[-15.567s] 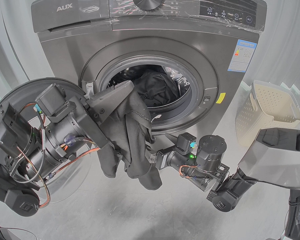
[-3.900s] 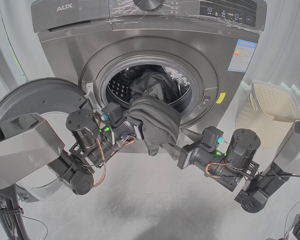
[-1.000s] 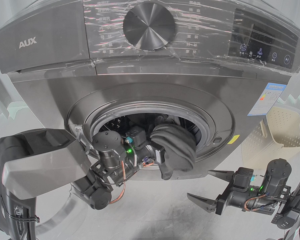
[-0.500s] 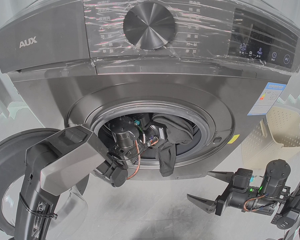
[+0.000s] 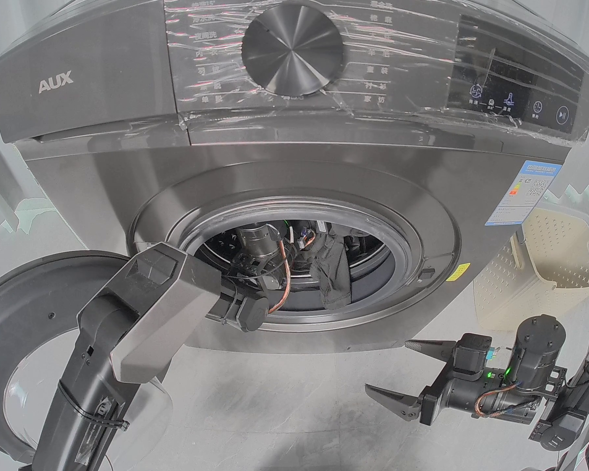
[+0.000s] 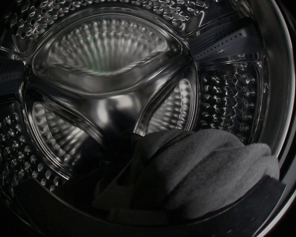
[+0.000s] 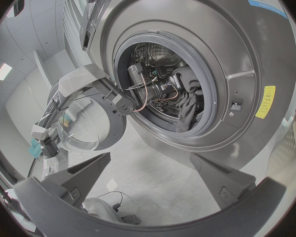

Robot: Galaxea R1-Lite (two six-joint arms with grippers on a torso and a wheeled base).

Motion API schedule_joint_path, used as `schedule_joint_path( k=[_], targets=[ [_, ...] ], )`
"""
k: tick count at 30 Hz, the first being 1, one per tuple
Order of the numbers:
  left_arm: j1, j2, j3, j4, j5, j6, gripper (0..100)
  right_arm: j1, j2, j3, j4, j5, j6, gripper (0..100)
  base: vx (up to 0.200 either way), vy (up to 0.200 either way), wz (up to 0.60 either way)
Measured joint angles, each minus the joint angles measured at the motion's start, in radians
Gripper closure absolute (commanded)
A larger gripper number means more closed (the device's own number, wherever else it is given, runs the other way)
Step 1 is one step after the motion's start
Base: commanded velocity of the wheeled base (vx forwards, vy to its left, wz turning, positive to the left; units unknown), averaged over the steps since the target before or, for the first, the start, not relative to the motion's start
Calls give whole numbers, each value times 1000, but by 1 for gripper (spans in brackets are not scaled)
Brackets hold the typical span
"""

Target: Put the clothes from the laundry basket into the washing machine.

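While plunging deeper into the drum (image 6: 102, 50), has dragged the dark garment (image 5: 334, 269) up off the washing machine (image 5: 111, 184) front, tail now draped on the door seal (image 5: 399, 276). Cannot tell left gripper's (image 5: 311, 240) hold under cloth. Keeps right gripper (image 5: 389, 367) spread wide, below. Nearly loaded.

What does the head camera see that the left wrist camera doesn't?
Only the head view shows the washing machine from outside: its dial, the open door, the laundry basket beside it and the right gripper, open. Only the left wrist view shows the drum's shiny back wall and ribs up close. Both show the dark garment at the drum's mouth.
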Motion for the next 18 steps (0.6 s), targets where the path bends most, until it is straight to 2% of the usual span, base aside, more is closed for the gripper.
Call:
schedule_joint_path(
  k=[4,11,18],
  targets=[
    [3,10,-14,23,13,-14,0,0,6,0,0,0,0,0,0,0,0],
    [-4,-37,136,95,19,-47,0,-1,10,0,0,1,1,0,0,0,0],
    [-32,-135,369,182,-74,-63,0,-1,11,0,0,0,1,0,0,0,0]
  ],
)
